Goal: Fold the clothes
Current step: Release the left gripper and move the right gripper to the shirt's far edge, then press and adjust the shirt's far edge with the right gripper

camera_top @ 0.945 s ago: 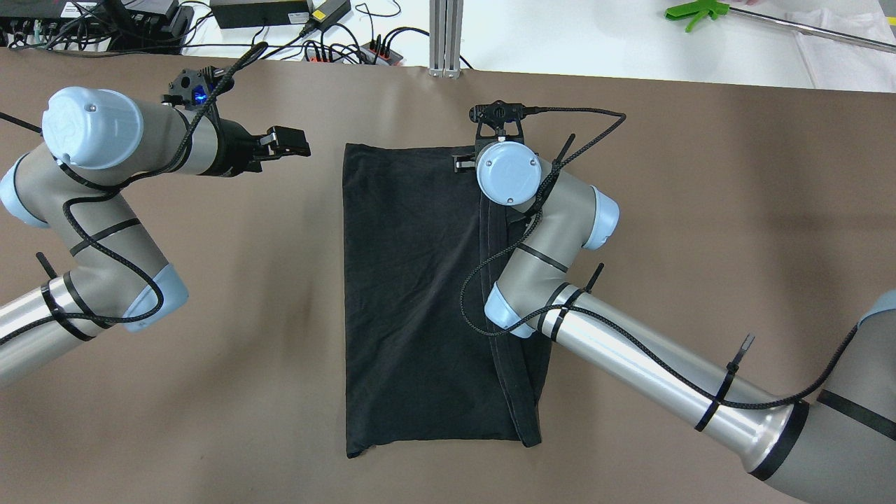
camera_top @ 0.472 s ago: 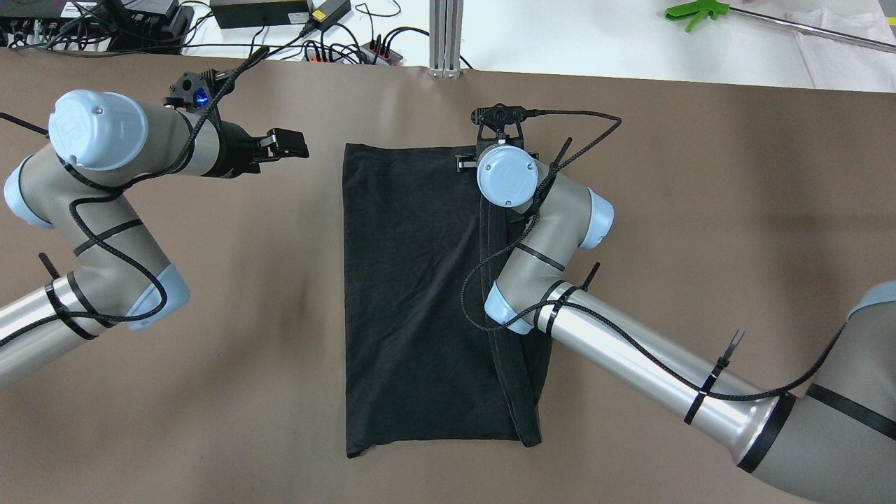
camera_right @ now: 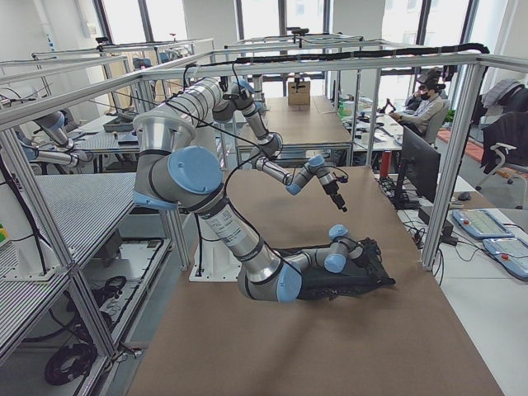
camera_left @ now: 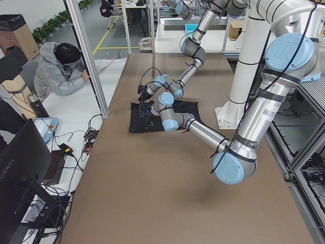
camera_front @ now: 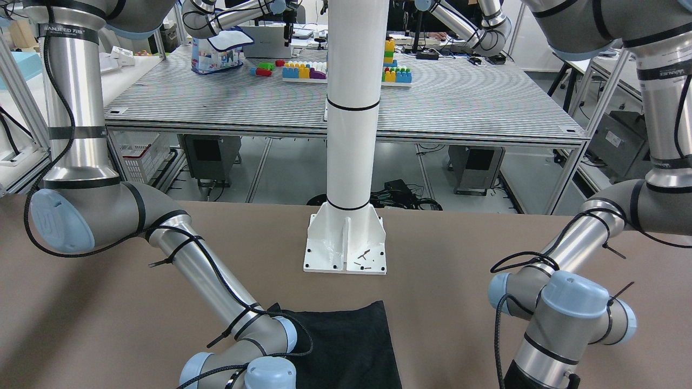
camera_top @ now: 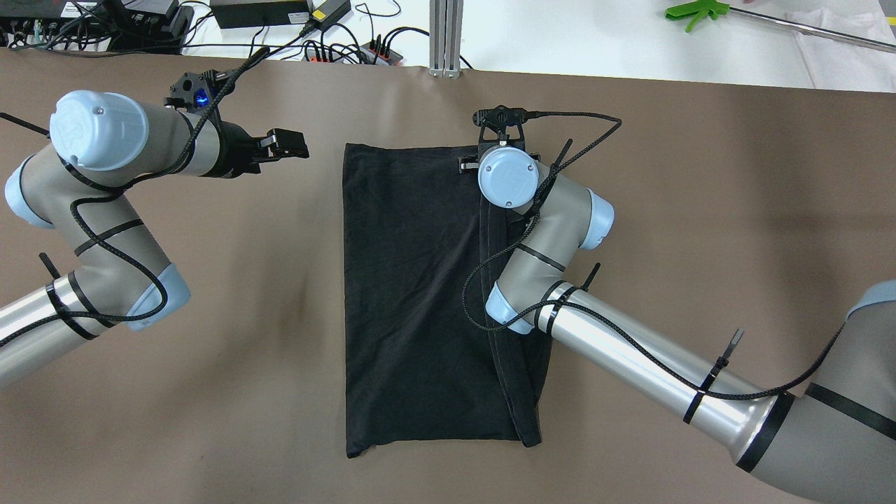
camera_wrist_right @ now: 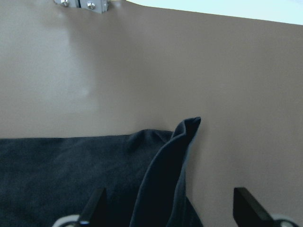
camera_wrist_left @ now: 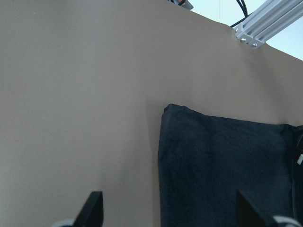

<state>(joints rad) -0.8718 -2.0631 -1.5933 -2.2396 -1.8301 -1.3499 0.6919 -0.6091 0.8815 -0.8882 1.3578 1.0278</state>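
The black garment lies flat mid-table as a tall rectangle, with a narrow flap folded along its right side. My right gripper is open, low over the garment's far right corner. A raised fold of cloth stands between its fingers. In the overhead view the right wrist hides this gripper. My left gripper is open and empty, above bare table just left of the garment's far left corner. The front view shows only the garment's near end.
An aluminium post, power strips and cables line the far table edge. A green tool lies beyond it. The white robot pedestal stands behind the garment. A seated person is beside the table.
The left arm has shifted very slightly. Both grippers stay open in nearly the same places, and the garment has not moved.
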